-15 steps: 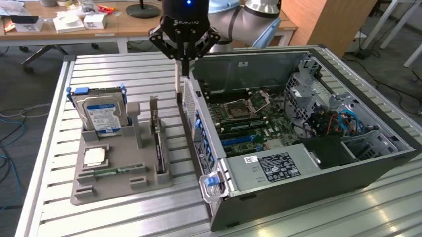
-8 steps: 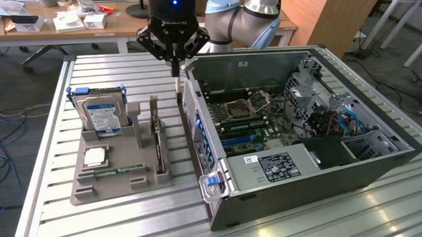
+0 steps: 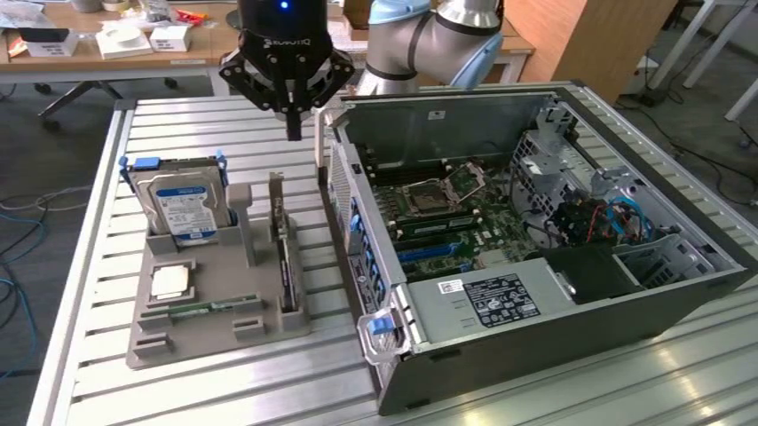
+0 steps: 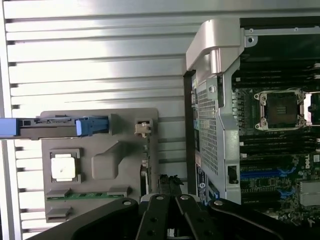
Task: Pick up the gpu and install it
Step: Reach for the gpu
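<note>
Approach step: empty gripper (image 3: 293, 133), jaws pressed together, poised higher than the gpu (image 3: 284, 257);
it stands edgewise well below the jaws, ungrasped; gripping it likely needs them opened astride its top edge.

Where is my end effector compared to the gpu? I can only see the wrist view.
Observer: The end effector hangs in the air, higher than the gpu and behind it in the exterior view, not touching it.
Operator: Is the gpu lying flat?
Observer: No, it stands on its long edge in a slot of the grey holder.
Operator: What is the blue thing?
Observer: A blue frame around the hard drive, which stands upright and shows a blue-white label.
</note>
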Tool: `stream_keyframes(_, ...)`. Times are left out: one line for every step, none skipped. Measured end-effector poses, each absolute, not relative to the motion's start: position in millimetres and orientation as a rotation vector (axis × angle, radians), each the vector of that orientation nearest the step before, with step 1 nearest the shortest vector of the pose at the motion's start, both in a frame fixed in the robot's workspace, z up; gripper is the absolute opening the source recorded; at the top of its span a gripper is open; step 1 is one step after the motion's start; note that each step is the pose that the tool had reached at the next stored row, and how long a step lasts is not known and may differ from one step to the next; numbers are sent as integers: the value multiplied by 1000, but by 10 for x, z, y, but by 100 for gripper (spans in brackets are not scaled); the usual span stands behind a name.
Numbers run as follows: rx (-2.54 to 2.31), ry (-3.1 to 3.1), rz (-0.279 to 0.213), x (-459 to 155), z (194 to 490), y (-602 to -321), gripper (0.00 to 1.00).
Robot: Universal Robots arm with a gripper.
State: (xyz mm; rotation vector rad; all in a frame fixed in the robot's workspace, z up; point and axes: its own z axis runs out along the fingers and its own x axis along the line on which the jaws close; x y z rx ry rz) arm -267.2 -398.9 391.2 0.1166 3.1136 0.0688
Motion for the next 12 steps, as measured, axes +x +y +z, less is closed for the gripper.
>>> stream_keyframes(116, 3114, 69, -2692, 3911, -3989, 10)
stream_keyframes(116, 3114, 68, -2711, 3909, -3989, 10)
stream_keyframes(116, 3114, 68, -2731, 3907, -3989, 10)
stream_keyframes(117, 3114, 68, -2752, 3906, -3989, 10)
stream_keyframes(117, 3114, 68, -2772, 3905, -3988, 10)
stream_keyframes(117, 3114, 68, -2792, 3903, -3988, 10)
stream_keyframes(117, 3114, 67, -2813, 3902, -3989, 10)
stream_keyframes(117, 3114, 67, -2833, 3900, -3988, 10)
stream_keyframes(117, 3114, 67, -2848, 3898, -3989, 10)
stream_keyframes(117, 3114, 66, -2862, 3897, -3989, 10)
stream_keyframes(117, 3114, 66, -2876, 3895, -3989, 10)
stream_keyframes(116, 3114, 66, -2888, 3893, -3989, 10)
